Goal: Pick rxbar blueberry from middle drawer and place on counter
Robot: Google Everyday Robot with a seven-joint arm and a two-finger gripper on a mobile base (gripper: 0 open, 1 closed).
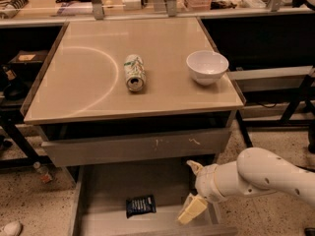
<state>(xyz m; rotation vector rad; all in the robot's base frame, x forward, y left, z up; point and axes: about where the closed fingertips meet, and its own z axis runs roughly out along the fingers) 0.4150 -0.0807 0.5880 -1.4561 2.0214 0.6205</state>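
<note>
Gripper is low at the right side of the open drawer, fingers spread wide, holding nothing. Bar lies flat on the drawer floor toward the near edge, left of the gripper and apart from it. To grasp well it should probably shift left, straddle the bar's narrow side and go down to the floor before closing. The desk has free room.

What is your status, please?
Gripper open, right side of drawer. Bar flat on drawer floor, left of gripper, untouched. Nothing between them.
</note>
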